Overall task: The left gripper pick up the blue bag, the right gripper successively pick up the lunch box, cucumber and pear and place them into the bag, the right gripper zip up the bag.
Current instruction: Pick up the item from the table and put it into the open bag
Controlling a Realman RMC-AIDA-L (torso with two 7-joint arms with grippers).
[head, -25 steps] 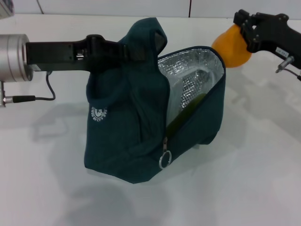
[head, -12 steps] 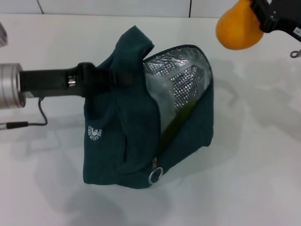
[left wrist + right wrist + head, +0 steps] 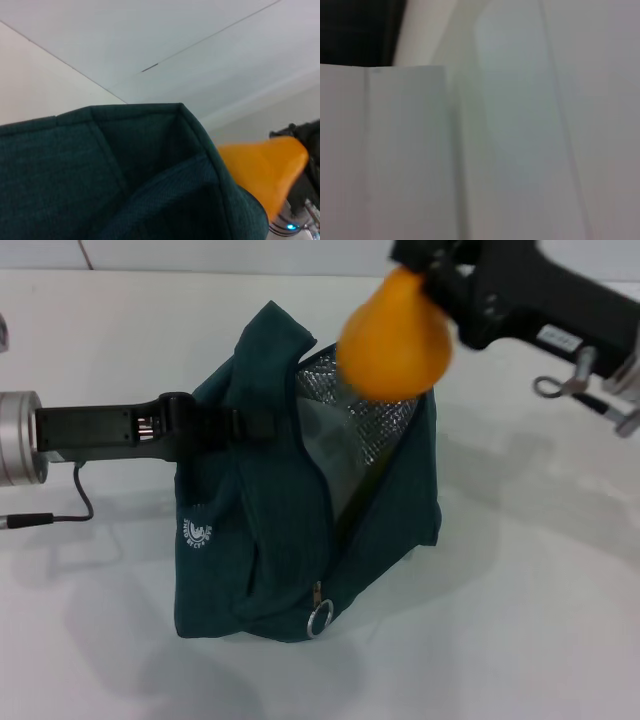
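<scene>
While my right gripper (image 3: pixel 440 285) is clamping the pear (image 3: pixel 394 336) above the open mouth of the blue bag (image 3: pixel 290 530), my left gripper (image 3: pixel 215 425) is gripping that bag's upper fabric, apparently a handle, and holding it upright on the white table (image 3: pixel 540 620).

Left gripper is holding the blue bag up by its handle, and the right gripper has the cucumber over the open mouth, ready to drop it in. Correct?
Not quite: the right gripper is carrying the pear, not the cucumber. The head view shows the orange fruit above the open bag mouth. The rest stands: the left gripper holds the blue bag up by its handle.
</scene>
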